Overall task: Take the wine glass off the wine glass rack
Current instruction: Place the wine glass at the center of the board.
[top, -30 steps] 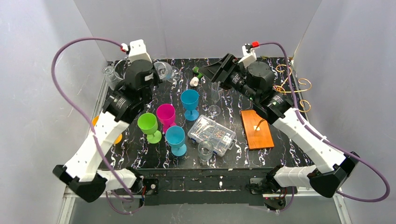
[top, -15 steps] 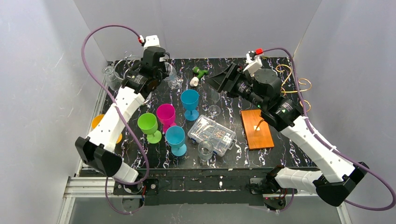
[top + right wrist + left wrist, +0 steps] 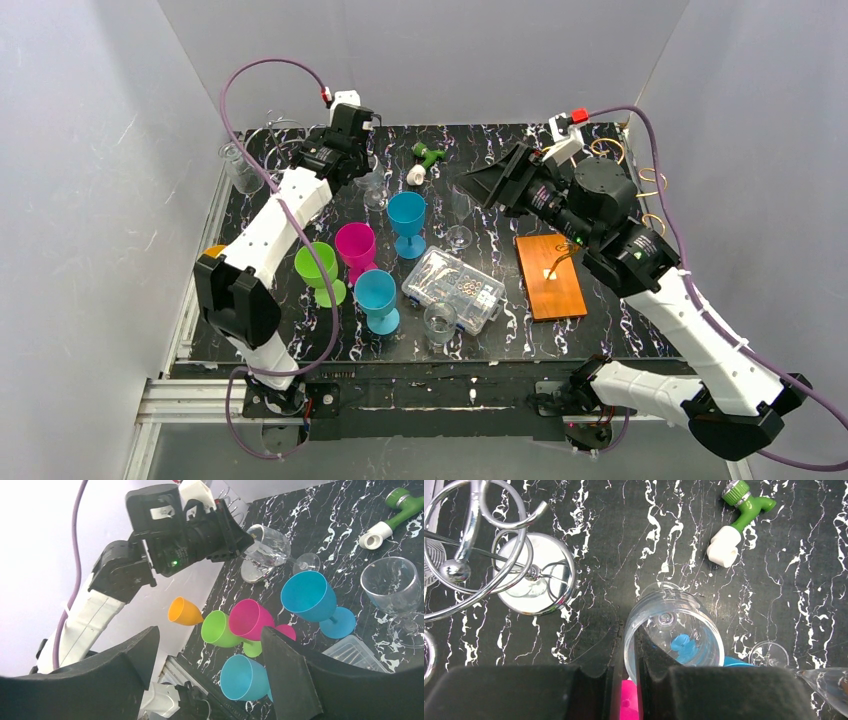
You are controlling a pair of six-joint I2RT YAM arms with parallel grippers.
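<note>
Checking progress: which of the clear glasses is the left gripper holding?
The tilted wine glass at the back left, rim pinched in the left gripper; the other clear glasses stand untouched.

tilted clear wine glass [image 3: 672,626]; golden rack [image 3: 549,283]

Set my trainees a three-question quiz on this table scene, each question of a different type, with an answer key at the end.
1. True or false: the right gripper is shut on a coloured goblet.
2. What is pinched in the left gripper? A) the rim of a clear wine glass; B) the green and white fitting; C) the plastic compartment box.
3. Fill in: ___ blue goblets stand on the table.

Key: 1 false, it is open and holds nothing; 2 A; 3 two.
</note>
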